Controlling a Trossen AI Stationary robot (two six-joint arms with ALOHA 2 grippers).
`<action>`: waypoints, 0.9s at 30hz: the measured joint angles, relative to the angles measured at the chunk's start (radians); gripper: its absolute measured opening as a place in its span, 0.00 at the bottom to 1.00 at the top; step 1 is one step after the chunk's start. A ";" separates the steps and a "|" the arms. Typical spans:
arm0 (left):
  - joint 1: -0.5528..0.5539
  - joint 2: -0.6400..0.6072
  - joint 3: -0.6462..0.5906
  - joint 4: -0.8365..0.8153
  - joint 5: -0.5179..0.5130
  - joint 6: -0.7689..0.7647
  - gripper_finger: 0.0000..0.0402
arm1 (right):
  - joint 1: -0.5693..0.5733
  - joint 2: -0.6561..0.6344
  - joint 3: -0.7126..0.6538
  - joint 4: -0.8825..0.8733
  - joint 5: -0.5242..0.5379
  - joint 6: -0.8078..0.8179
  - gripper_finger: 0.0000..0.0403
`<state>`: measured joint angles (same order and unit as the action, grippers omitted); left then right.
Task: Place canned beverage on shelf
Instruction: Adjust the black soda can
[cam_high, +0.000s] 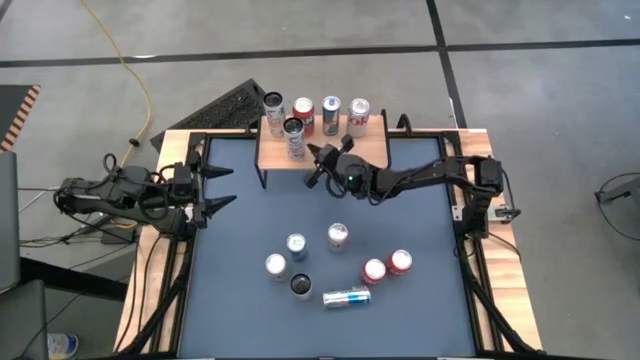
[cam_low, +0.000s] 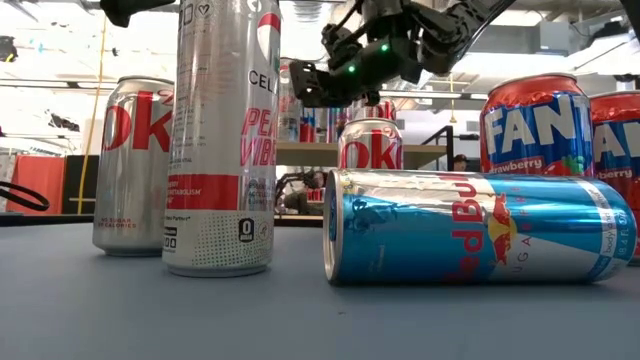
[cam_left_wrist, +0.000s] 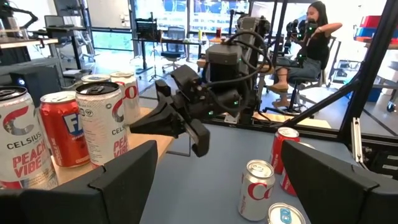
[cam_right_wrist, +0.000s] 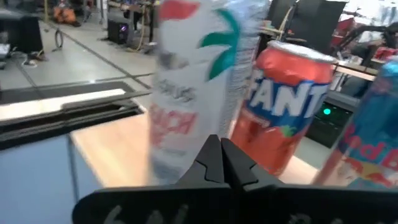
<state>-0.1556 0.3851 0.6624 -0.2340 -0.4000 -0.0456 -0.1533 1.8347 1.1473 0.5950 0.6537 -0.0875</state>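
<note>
The shelf (cam_high: 322, 150), a light-wood top on black legs, stands at the table's far edge. Three cans stand along its back, and another (cam_high: 274, 102) at its back left. A tall white Celsius can (cam_high: 294, 132) stands upright at its front left. My right gripper (cam_high: 311, 165) is shut, level with that can (cam_right_wrist: 186, 93) and just to its right. The Fanta can (cam_right_wrist: 286, 106) stands behind. My left gripper (cam_high: 222, 187) is open and empty at the table's left edge. My right gripper's shut fingertips (cam_left_wrist: 138, 126) point level toward the side of the Celsius can (cam_left_wrist: 102, 127) on the shelf, from the table's right. I cannot tell whether they touch it. The can stands upright on the shelf top.
Several cans stand on the blue table in the near middle, among them a Diet Coke (cam_high: 338, 236) and two red ones (cam_high: 387, 266). A Red Bull can (cam_high: 346, 297) lies on its side. A person (cam_left_wrist: 311, 37) sits beyond the table.
</note>
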 joint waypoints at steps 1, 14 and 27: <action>0.000 0.000 0.000 0.000 0.000 0.000 0.83 | 0.005 0.000 0.000 0.002 0.000 0.000 0.00; 0.000 0.000 0.000 -0.001 -0.001 0.000 0.83 | -0.048 0.003 0.000 -0.003 -0.107 0.079 0.00; 0.000 0.000 0.000 -0.001 -0.005 0.008 0.83 | -0.052 0.003 0.000 -0.004 -0.103 0.088 0.00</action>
<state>-0.1555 0.3855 0.6624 -0.2348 -0.4049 -0.0380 -0.2054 1.8381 1.1473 0.5906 0.5503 0.0002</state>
